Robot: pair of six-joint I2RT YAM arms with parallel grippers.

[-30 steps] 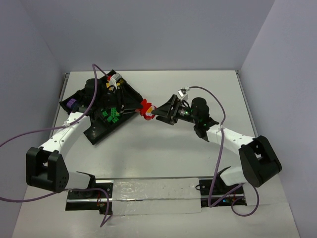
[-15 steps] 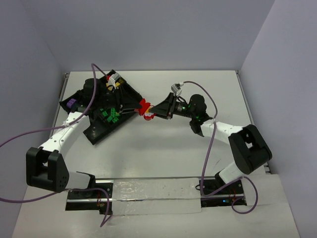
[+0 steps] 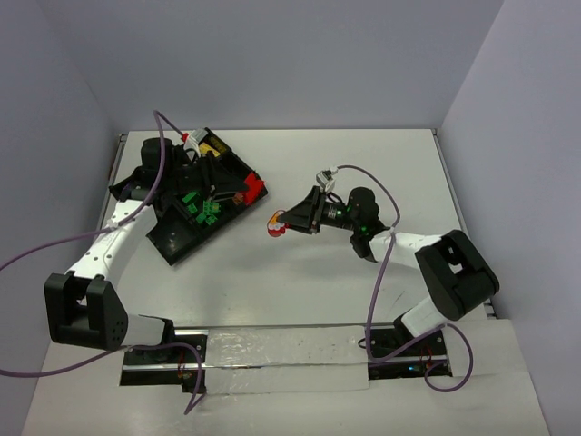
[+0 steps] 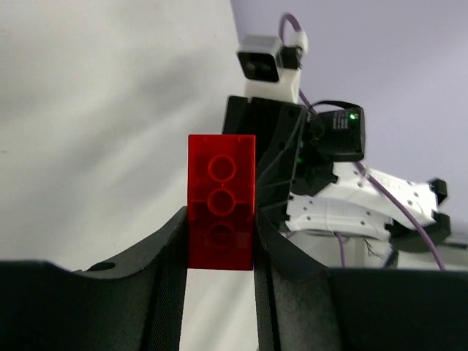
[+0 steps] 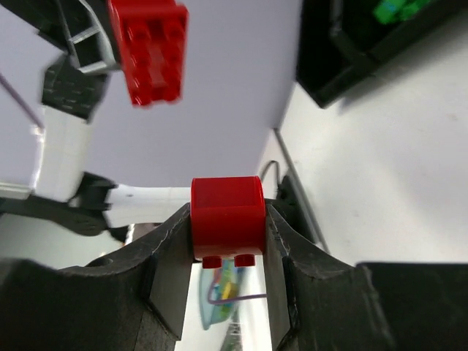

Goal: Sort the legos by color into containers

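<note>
My left gripper hovers over the right corner of the black tray, shut on a red brick. In the left wrist view that brick stands upright, pinched between both fingers. To its right, above the table, my right gripper is shut on a second red piece with small bits of white and yellow. The right wrist view shows this rounded red piece squeezed between the jaws, and the other red brick apart from it. Green legos lie in a tray compartment, and a yellow-orange one sits at the far corner.
The tray lies tilted at the table's back left, with the left arm stretched over it. A foil-covered strip runs along the near edge between the arm bases. Purple cables loop above both arms. Walls close in the back and both sides.
The right gripper closed on the red piece that both grippers met at. The two red pieces came apart: the left gripper drew back over the tray, the right dropped slightly toward the table.
</note>
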